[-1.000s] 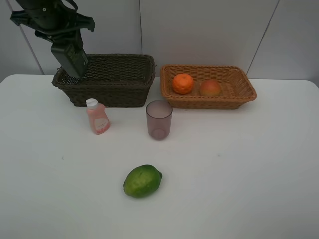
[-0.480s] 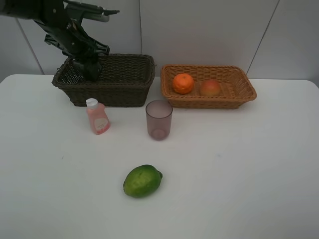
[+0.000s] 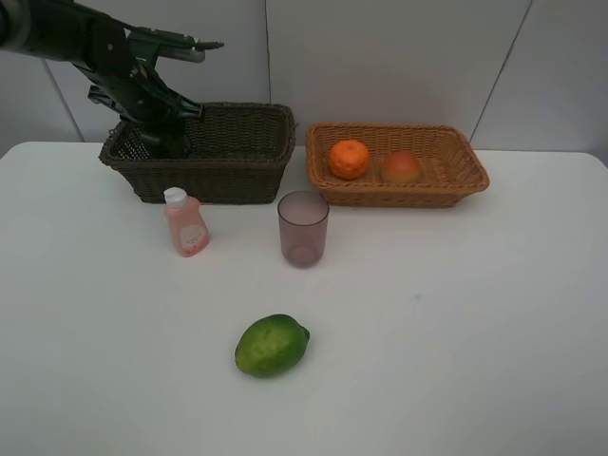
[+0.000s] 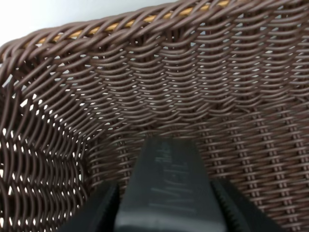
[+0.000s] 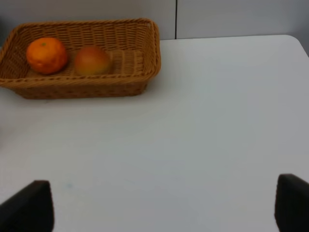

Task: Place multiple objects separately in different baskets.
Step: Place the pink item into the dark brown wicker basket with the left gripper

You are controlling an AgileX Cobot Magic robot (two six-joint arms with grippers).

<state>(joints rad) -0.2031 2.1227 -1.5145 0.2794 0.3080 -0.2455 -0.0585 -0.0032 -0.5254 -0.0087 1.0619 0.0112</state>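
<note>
Wicker in two shades is seen at the back of the flat white table (image 3: 475,323): a deep, rectangular dark brown basket (image 3: 237,161) on the left and a shallower, rectangular light orange-tan basket (image 3: 456,180) just beside it on the right. The left gripper (image 3: 169,142) is lowered inside the left end of the dark brown basket. In the left wrist view its black fingers (image 4: 96,212) are set about half open and closed against the sides of a dark green pump bottle (image 4: 166,193), which is held between them close to the woven inner wall. Whether the bottle rests on the basket floor cannot be told. A round orange (image 3: 349,159) and a red-yellow peach-like fruit (image 3: 402,167) are lying side by side in the light orange-tan basket. In front of the dark brown basket, a small pink white-capped bottle (image 3: 186,223) and a translucent purplish cup (image 3: 303,228) are standing upright on the table, near each other but apart. A green citrus-like fruit (image 3: 272,345) is lying nearer the front edge, well apart from both baskets. The right gripper (image 5: 159,205) is held above bare table, its jaws spread wide with nothing between them.
</note>
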